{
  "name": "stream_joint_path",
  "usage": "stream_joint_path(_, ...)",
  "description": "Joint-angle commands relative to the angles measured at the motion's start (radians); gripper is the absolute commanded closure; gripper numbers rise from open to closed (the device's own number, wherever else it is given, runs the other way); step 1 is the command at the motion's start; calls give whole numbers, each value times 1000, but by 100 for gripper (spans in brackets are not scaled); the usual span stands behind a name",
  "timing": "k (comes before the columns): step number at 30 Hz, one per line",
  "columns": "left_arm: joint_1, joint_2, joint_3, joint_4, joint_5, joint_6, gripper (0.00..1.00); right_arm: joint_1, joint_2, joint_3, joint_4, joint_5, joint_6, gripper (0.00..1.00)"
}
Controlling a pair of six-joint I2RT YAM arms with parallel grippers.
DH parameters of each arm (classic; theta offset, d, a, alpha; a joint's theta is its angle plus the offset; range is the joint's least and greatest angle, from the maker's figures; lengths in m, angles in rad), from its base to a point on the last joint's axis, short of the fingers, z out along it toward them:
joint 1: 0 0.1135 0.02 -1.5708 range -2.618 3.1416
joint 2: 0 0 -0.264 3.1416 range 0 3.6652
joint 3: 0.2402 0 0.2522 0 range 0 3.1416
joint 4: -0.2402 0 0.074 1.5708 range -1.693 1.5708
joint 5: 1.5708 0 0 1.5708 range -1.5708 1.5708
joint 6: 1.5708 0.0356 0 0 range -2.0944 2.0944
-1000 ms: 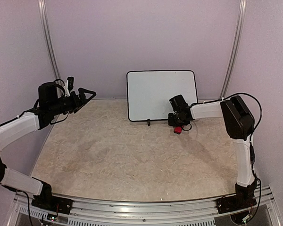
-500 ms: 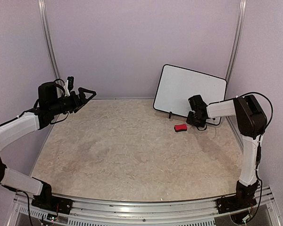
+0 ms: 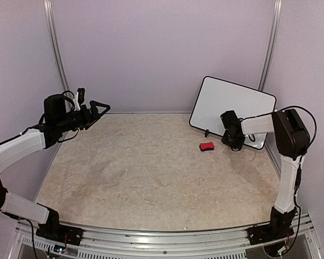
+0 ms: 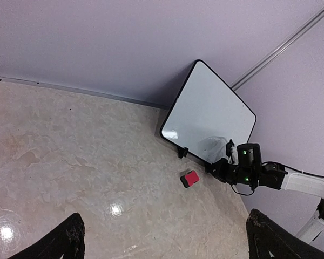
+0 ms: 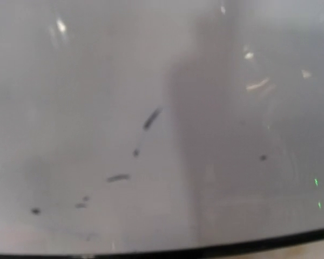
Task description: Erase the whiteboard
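Pincers first: my left gripper (image 3: 95, 106) hung over the table's left side, fingers spread wide, holding nothing. My right gripper (image 3: 233, 141) sat right up against the lower part of the large, flat, rounded-corner, black-rimmed whiteboard (image 3: 232, 102); I couldn't tell its opening. The board stood tilted in the far right corner, glossy, with a few dark smudges. A small red eraser block (image 3: 207, 146) lay on the beige marbled table (image 3: 140, 172), near that gripper, not touching. Count: one board, one eraser, two grippers.

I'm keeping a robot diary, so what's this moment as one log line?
whiteboard: tilted, far-right corner, faint marks | right gripper: at its lower edge | red eraser: lying on table, unheld | left gripper: open, raised
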Motion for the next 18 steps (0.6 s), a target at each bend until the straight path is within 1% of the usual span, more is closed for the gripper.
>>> stream_joint_path(1, 6, -2, -13, 30, 17, -3, 1, -64, -16, -25, -131, 80, 84, 100)
stream_joint_path(4, 6, -2, -13, 30, 17, -3, 1, -68, -17, -18, -130, 80, 77, 100)
stream_joint_path(6, 6, 0, -14, 30, 19, -4, 1, -69, -15, -15, -129, 76, 72, 97)
stream_joint_path(7, 6, 1, -15, 31, 19, -4, 1, -69, -15, -14, -130, 76, 74, 85)
stream_joint_path(8, 6, 0, -15, 31, 19, -4, 1, -69, -15, -15, -131, 74, 76, 76)
stream_joint_path(9, 6, -1, -14, 31, 19, -4, 1, -69, -14, -17, -129, 74, 77, 70)
stream_joint_path(12, 6, 2, -15, 33, 20, -5, 1, -68, -15, -24, -124, 75, 76, 67)
stream_joint_path(18, 6, 5, -17, 36, 24, -7, 1, -68, -18, -40, -113, 68, 73, 66)
